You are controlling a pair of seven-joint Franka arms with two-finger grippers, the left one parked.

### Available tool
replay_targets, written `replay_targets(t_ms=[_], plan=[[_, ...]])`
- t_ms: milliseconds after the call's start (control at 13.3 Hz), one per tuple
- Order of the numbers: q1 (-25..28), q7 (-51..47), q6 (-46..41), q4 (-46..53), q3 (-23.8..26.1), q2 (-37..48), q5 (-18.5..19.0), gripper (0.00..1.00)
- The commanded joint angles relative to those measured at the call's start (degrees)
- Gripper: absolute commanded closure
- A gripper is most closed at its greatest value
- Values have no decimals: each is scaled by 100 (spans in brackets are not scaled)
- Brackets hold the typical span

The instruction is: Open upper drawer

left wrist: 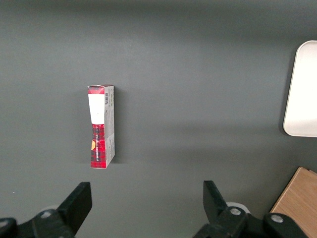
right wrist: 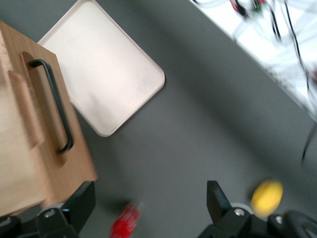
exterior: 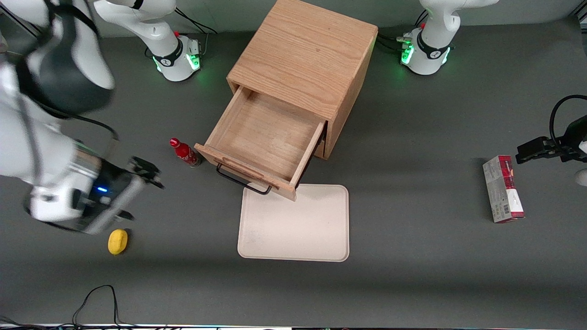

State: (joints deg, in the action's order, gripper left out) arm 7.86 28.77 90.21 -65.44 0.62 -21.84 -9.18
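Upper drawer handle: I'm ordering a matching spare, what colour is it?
Black, on the light oak upper drawer's metal bar handle; clearest in the right wrist view.

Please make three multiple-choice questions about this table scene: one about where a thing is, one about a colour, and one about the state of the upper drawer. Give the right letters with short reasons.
1. Where does the red bottle stand?
A. on the tray
B. beside the upper drawer
C. in the drawer

2. What colour is the small round fruit near the claw?
A. yellow
B. green
C. purple

3. What is the state of the upper drawer?
A. shut
B. pulled out and bare inside
C. pulled out and full

Answers:
1 B, the bottle is upright on the table next to the drawer's front.
2 A, it shows yellow in both views.
3 B, the wooden floor of the drawer is bare, and its front hangs over the tray.
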Motion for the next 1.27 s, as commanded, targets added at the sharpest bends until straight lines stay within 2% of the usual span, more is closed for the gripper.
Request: replay_targets(t_ms=[0, 225, 375, 600, 825, 1200], plan=[[58, -1299, -144, -1562, -421, 1388, -102, 0], [49, -2680, -48, -3399, -440, 3013, 740, 0], [49, -2736, 215, -4263, -449, 3868, 927, 0], [23, -2745, 156, -4240, -423, 3863, 1313, 0], [23, -2771, 155, -4214, -414, 3792, 1235, 0], [14, -2780, -161, -3643, -423, 3318, 1147, 0]])
